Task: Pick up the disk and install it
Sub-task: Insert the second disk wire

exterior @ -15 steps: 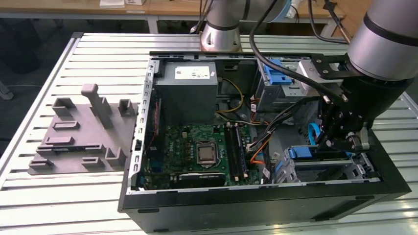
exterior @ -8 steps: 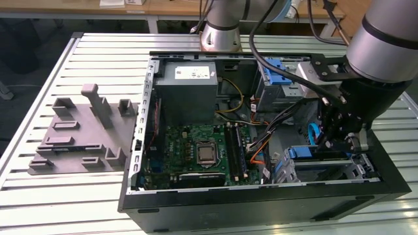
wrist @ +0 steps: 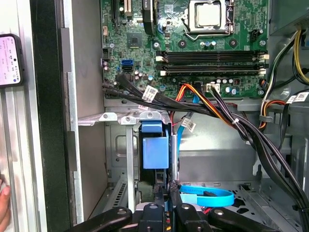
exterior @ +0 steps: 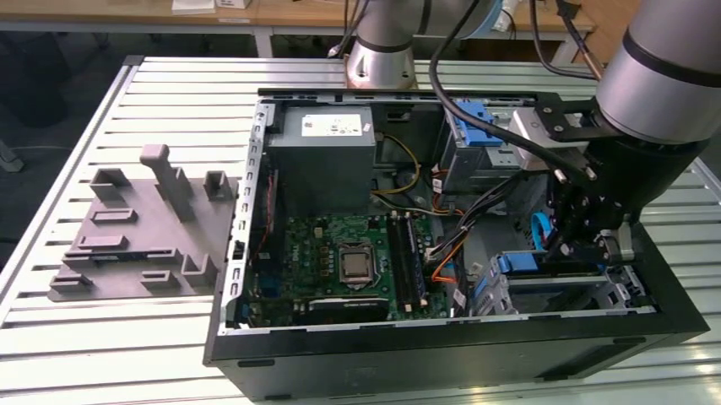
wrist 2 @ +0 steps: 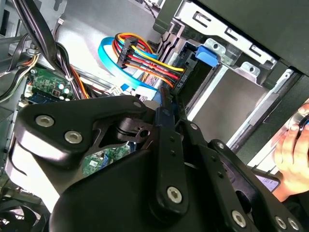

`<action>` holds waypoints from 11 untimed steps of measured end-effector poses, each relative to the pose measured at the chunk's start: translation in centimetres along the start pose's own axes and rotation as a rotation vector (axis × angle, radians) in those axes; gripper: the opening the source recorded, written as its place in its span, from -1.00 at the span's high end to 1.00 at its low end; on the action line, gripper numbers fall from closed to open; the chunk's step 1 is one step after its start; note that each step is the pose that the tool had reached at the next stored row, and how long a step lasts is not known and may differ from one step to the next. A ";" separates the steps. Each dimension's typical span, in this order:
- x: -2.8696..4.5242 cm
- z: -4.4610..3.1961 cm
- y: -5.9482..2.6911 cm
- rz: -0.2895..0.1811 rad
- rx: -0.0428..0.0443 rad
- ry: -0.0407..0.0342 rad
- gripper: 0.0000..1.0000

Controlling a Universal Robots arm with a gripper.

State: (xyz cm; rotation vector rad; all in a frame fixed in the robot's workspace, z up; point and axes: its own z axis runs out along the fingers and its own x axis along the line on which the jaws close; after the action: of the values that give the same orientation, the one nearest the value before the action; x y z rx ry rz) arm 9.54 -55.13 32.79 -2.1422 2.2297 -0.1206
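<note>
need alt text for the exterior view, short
A grey robot arm reaches down into the exterior view's right side of an open black desktop computer case lying on a slatted metal table, its black claw low by the blue-trimmed drive bays. Inside are a green motherboard and a grey power supply box; a grey plastic fixture sits beside the case.

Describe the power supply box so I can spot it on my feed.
In the exterior view, find the open black computer case on the slatted table. Inside it, farther back than the green motherboard, sits the power supply box: plain grey metal with a white sticker, unlike the blue-trimmed drive cages beside it.
</note>
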 end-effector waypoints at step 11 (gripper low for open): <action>0.00 -0.18 -0.02 0.000 0.0000 -0.0005 0.53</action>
State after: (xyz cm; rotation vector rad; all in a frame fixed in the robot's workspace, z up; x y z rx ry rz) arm 9.54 -55.13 32.97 -2.1420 2.2294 -0.1201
